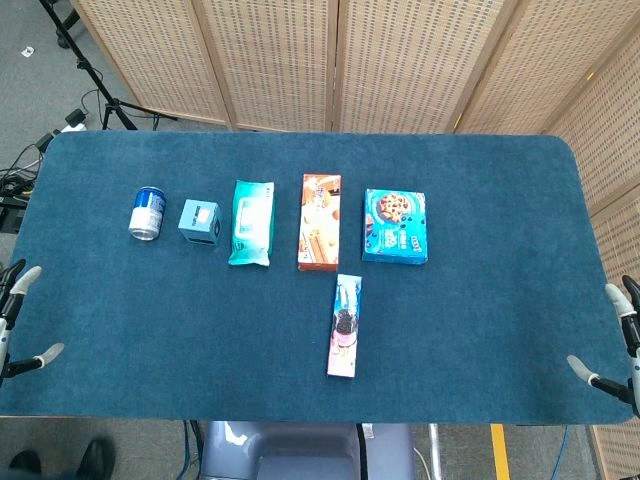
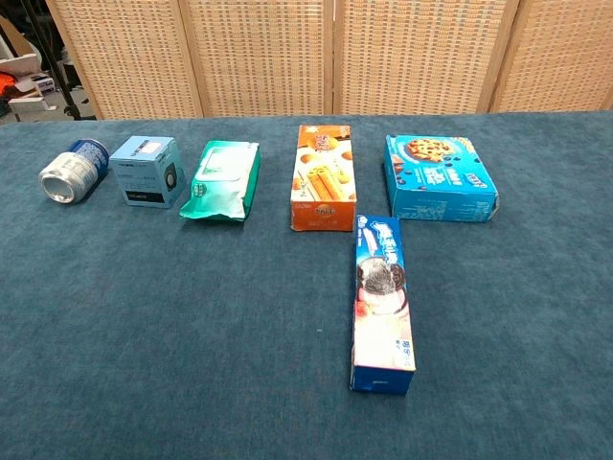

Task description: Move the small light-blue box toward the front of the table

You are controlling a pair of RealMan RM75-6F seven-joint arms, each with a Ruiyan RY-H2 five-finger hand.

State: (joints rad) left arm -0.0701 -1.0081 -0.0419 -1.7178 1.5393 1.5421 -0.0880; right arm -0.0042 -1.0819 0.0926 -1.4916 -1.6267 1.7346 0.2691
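The small light-blue box (image 1: 200, 221) (image 2: 147, 171) sits in the row of items at the back left, between a can and a teal pack. My left hand (image 1: 18, 320) shows only at the left edge of the head view, near the table's front left corner, fingers spread and empty. My right hand (image 1: 615, 345) shows at the right edge near the front right corner, fingers also apart with nothing in them. Both hands are far from the box. Neither hand appears in the chest view.
A blue-and-white can (image 1: 147, 213) (image 2: 73, 171) lies left of the box. To its right lie a teal wipes pack (image 1: 251, 222) (image 2: 222, 179), an orange biscuit box (image 1: 320, 221) (image 2: 324, 177) and a blue cookie box (image 1: 395, 226) (image 2: 439, 177). A long cookie box (image 1: 345, 325) (image 2: 382, 302) lies nearer the front.
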